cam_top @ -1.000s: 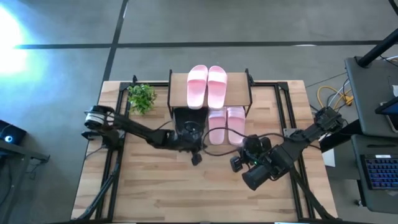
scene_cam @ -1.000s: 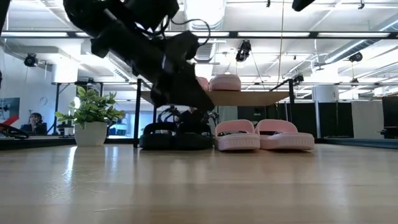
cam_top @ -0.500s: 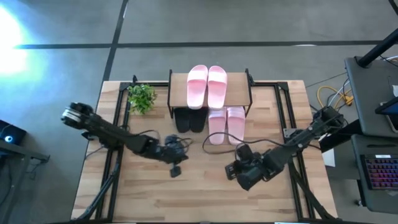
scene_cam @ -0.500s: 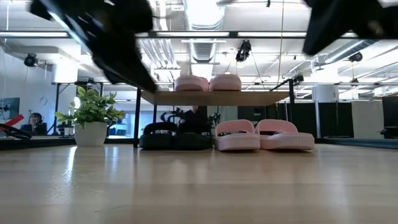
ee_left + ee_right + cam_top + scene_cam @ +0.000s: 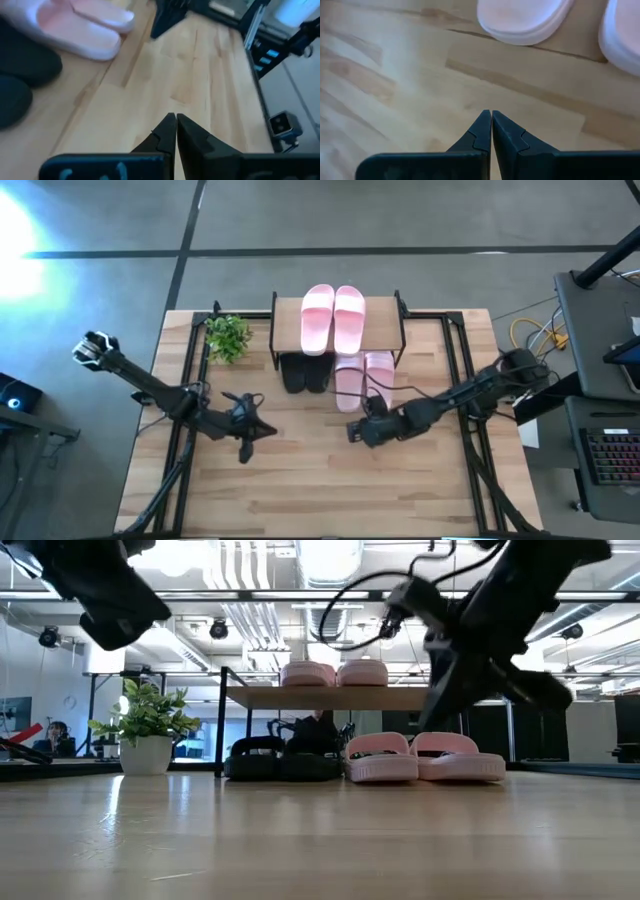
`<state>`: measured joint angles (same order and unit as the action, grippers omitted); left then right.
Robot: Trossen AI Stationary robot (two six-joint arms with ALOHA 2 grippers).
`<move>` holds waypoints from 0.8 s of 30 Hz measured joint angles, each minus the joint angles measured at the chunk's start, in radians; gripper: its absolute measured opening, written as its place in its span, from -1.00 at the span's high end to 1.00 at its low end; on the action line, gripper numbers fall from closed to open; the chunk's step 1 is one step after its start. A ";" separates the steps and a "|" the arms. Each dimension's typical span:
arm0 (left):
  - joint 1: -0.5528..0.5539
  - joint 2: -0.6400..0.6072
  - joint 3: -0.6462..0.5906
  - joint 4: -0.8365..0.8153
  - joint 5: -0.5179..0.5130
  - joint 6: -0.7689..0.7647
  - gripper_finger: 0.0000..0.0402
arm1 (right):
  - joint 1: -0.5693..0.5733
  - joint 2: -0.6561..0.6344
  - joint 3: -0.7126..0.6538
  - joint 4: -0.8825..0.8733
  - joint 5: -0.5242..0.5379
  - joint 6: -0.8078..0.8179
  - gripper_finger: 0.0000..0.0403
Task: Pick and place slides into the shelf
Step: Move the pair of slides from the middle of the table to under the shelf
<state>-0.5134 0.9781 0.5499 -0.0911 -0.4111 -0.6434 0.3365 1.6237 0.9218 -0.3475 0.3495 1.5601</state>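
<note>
Black fingers pressed together w/ nothing in them: that's the left gripper (image 5: 244, 452), raised over bare tabletop (image 5: 300, 490), well away from the shelf (image 5: 385, 330). Its wrist view shows the tips closed too. The right gripper (image 5: 353, 431) is also closed on nothing, close to the front ends of the pink slides on the tabletop.

Going outward: two pink slides (image 5: 333, 318) lie side by side on the shelf's top board. Two black slides (image 5: 304, 373) sit under the board, and two more pink slides (image 5: 364, 379) sit next to them at table level, toes poking out front. A small plant (image 5: 228, 336) stands left of the shelf.

All but the lower pink pair look put away, so the job seems about done. Next move, prob. push the lower pink pair further under the shelf w/ the right gripper.
</note>
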 joint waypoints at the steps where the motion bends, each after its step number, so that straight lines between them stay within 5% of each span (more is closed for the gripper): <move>1: 0.000 -0.014 0.000 0.003 -0.002 0.011 1.00 | -0.013 0.009 -0.001 0.003 -0.018 -0.029 0.96; 12: 0.001 -0.063 0.000 -0.007 -0.026 0.055 1.00 | -0.127 0.117 0.005 0.097 -0.071 -0.145 0.96; 24: 0.001 -0.058 0.000 -0.008 -0.032 0.054 1.00 | -0.195 0.144 0.007 0.091 0.191 -0.155 0.96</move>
<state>-0.5125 0.9199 0.5499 -0.0990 -0.4430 -0.5892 0.1410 1.7676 0.9283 -0.2562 0.5404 1.4052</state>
